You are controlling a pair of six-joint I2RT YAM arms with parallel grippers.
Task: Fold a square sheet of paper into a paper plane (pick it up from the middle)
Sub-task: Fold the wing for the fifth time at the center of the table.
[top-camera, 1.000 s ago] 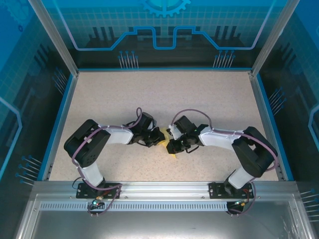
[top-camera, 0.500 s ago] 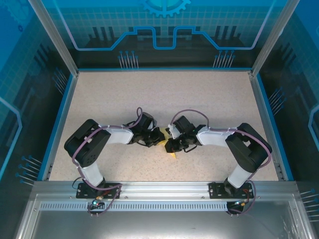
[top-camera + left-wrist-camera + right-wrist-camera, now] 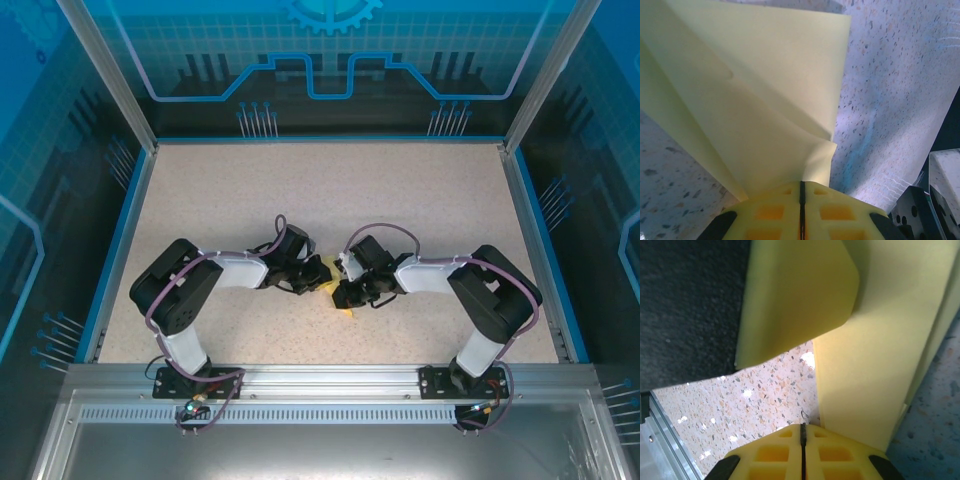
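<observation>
- Left end effector point(image 3: 801, 202): pads together, clamped on the yellow paper point(image 3: 755, 100), folded layers fanning out.
- Right end effector point(image 3: 802, 440): pads together, empty, beside the same paper.
- Paper sits between both end effectors, mid-width of the counter point(image 3: 200, 200), nearer its near edge.

The left pincer point(image 3: 801, 194), its yellow gridded pads point(image 3: 771, 213) pressed flush together, clamps the near edge of a thin pale yellow folded sheet of paper point(image 3: 760, 95), whose creased layers fan upward above the speckled grey desk point(image 3: 890, 100).
</observation>
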